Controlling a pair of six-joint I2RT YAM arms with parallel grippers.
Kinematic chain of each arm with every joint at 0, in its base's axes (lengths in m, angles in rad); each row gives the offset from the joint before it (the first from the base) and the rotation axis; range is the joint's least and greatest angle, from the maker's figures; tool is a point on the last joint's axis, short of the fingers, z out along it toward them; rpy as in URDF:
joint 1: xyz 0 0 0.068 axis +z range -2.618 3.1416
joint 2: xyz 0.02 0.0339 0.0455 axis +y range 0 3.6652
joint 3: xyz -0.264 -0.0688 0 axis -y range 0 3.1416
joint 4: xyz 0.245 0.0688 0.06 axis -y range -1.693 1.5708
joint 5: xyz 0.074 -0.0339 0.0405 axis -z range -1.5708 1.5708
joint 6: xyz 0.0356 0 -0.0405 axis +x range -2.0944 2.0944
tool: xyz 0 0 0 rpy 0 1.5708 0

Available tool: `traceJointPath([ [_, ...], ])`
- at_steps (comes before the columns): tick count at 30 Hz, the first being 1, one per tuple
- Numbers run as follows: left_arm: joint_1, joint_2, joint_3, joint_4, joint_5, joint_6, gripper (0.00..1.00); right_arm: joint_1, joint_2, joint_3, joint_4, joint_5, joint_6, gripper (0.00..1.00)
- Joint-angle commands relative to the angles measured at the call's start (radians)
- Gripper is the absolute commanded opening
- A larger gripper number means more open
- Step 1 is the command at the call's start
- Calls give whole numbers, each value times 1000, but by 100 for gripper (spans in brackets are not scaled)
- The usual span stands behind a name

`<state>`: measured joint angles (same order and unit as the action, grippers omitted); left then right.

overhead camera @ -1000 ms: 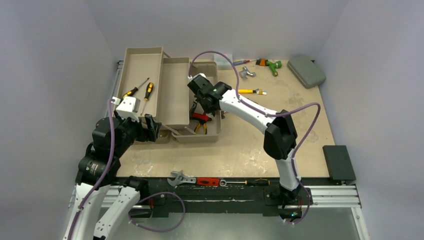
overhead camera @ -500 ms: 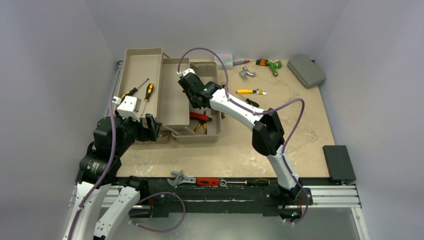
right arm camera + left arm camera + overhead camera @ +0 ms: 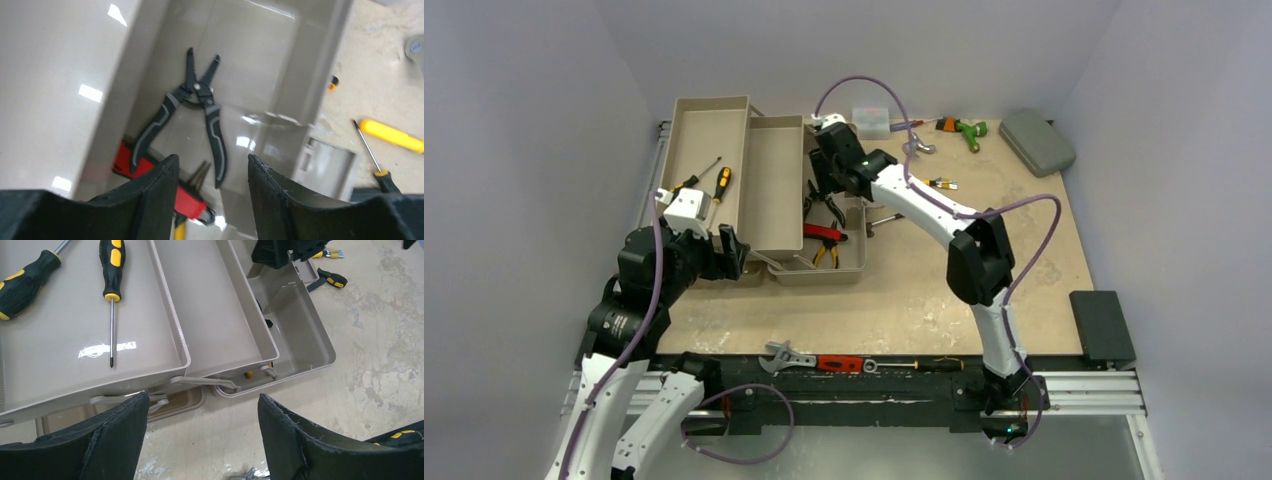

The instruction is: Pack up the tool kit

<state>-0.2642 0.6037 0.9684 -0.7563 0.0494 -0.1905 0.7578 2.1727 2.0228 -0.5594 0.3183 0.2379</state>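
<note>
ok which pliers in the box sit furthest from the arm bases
The black-and-grey pliers, under the right end effector; the yellow-handled pair lies nearer the front.

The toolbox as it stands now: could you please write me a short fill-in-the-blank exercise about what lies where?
1. The leftmost tray holds ___ screwdrivers.
2. In the toolbox base, the black pliers lie beside a tool whose handle is ___.
3. The right gripper hangs above the pliers with its jaws ___.
Missing words: two; red; open.
</note>
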Motion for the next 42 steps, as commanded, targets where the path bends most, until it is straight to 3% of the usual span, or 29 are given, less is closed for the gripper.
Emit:
traceJointPath([
  [1,-3,9,5,31,-2,-5,76,-55,-196,-113,73,-104,50,51],
  [7,-3,-17,-7,41,-5,-4,76,-128,-403,-323,55,-24,107,53],
  [10,-3,-17,-6,42,3,-5,76,-180,-493,-444,55,41,169,66],
  [13,-3,-10,-7,42,13,-6,76,-223,-571,-538,50,165,273,89],
  [15,-3,-7,-5,43,15,-6,76,-252,-605,-592,40,251,358,96],
  [17,-3,-8,-5,41,15,-6,76,-297,-622,-633,36,268,442,94],
  [22,-3,-5,-5,40,13,-6,76,-422,-550,-613,21,130,456,90],
  [24,-3,-5,-7,40,13,-6,76,-458,-499,-586,35,44,377,91],
  [27,-2,-1,-6,42,16,-5,76,-477,-391,-520,64,-171,120,95],
  [29,-3,4,-5,43,20,-6,76,-480,-324,-451,-7,-146,27,93],
  [33,-3,8,-7,45,42,-7,76,-481,-268,-457,11,-102,-109,88],
  [42,-3,11,-14,57,62,-7,76,-483,-103,-346,-71,-89,-192,69],
])
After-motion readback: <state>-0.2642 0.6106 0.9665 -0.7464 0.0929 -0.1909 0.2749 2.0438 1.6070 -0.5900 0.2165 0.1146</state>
